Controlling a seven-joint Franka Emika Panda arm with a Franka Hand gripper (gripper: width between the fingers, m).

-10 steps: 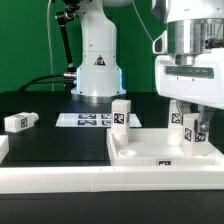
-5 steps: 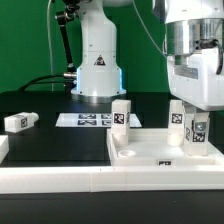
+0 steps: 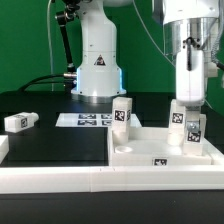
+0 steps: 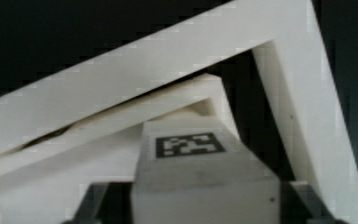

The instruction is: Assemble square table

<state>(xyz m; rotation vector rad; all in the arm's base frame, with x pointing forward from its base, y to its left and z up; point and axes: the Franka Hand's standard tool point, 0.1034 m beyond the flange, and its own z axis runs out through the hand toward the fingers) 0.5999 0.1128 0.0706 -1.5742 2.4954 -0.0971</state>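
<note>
**A:** Starting at the exterior view's left: a loose leg [image 3: 20, 121] lies on its side on the table [image 3: 60, 145], well apart from the rest; next the marker board [image 3: 88, 119], flat and bare; then the table top [image 3: 140, 161] on the right half, tight against the long white rail [image 3: 50, 178].

**B:** And the arm?

**A:** Over the near right corner; the fingers [image 3: 189, 100] are part-closed, clamped on the held leg [image 3: 190, 128], which is upright with its foot down inside the rim; the wrist view shows it tucked close into that corner.

**B:** What worries you?

**A:** If that leg goes in slightly tilted, I'd guess it jams in its socket; the smooth plastic could slip between the fingers; a hard turn might drag the whole top along the table.

**B:** What's inside the rim?

**A:** Left to right: the standing leg [image 3: 122, 114] at the far left corner; a near socket [image 3: 125, 153] that looks bare; another standing leg at the far right; the held leg at the near right.
</note>
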